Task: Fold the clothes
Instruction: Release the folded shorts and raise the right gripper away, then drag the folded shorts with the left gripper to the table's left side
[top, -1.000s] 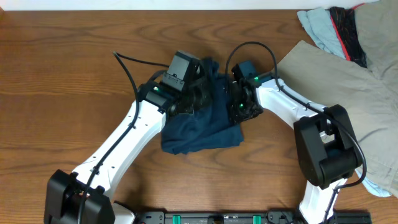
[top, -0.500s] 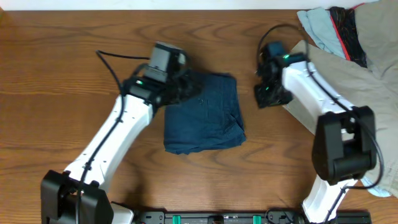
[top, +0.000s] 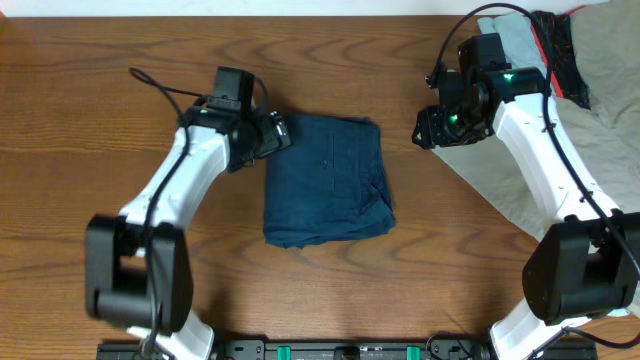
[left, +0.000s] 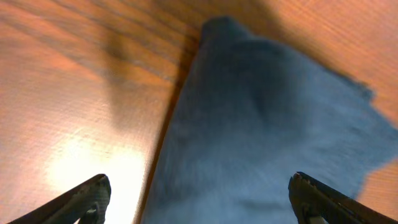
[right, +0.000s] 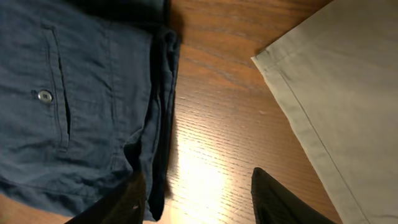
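Note:
The clothes, dark navy shorts (top: 325, 180), lie folded into a flat rectangle in the middle of the table. In the right wrist view a back pocket with a button shows on the shorts (right: 81, 93). My left gripper (top: 278, 135) hovers at their top-left corner, open wide. In its wrist view the shorts (left: 261, 124) lie below the spread left gripper (left: 199, 202), with nothing held. My right gripper (top: 430, 130) is to the right of the shorts, apart from them. It stands open over bare wood in its wrist view (right: 199, 202).
A large khaki garment (top: 560, 120) covers the right side of the table, and its edge (right: 336, 81) lies close to my right gripper. A light blue cloth (top: 510, 45) and a dark item with a red stripe (top: 560, 50) sit at the back right.
Both grippers let go of the shorts and drew apart, the left to the left and the right to the upper right. The left opened wide. The shorts now lie flat and folded.

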